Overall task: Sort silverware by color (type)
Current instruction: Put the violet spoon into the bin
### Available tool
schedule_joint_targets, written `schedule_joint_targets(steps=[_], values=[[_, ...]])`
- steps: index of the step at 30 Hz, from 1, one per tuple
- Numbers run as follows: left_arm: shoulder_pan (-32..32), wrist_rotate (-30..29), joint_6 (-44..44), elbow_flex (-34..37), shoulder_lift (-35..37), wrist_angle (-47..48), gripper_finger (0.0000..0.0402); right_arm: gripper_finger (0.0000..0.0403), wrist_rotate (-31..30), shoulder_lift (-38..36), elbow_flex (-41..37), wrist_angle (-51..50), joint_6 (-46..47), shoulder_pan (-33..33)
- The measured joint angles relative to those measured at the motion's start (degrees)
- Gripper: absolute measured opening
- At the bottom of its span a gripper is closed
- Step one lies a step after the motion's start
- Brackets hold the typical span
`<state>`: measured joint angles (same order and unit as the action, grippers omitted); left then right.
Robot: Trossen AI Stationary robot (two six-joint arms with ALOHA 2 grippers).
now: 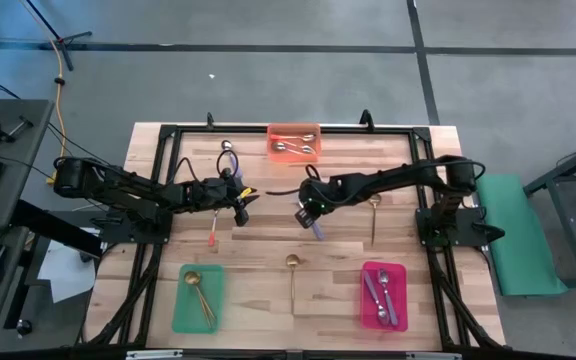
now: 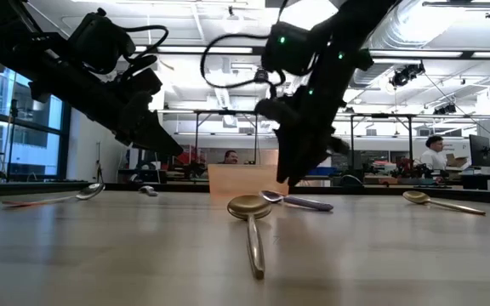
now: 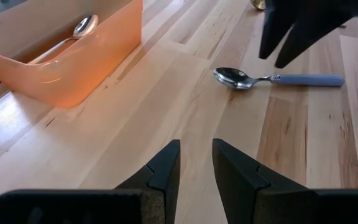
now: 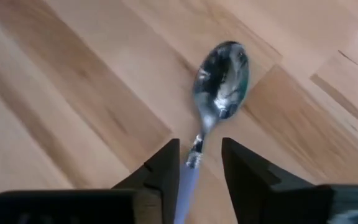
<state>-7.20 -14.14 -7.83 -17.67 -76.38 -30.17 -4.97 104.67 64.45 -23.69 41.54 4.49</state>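
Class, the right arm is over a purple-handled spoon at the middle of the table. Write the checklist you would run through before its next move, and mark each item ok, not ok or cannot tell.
1. Right gripper lined up on the purple-handled spoon: ok, the handle runs between its fingers.
2. Fingers open round the handle, not clamped: ok, a gap shows on both sides.
3. Spoon lying flat on the table: ok in the low view.
4. Pink tray has room: ok, it holds purple-handled spoons with bare floor left.
5. Way to the pink tray clear: cannot tell; a gold spoon lies beside the arm.
6. Left gripper out of the way: ok, open, apart from the spoon.
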Motion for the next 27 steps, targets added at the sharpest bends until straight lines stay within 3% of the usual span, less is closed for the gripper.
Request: schedule_joint_targets(steps=[15, 27], values=[[0.0, 0.0, 0.0, 0.0, 0.0, 0.5, 0.0085, 0.0093, 1.5, 7.2, 5.3, -5.5, -3.0, 1.4], [0.0, 0.0, 0.2, 0.0, 0.0, 0.8, 0.0084, 0.0037, 1.8, 7.3, 5.6, -11.5, -9.0, 2.9]])
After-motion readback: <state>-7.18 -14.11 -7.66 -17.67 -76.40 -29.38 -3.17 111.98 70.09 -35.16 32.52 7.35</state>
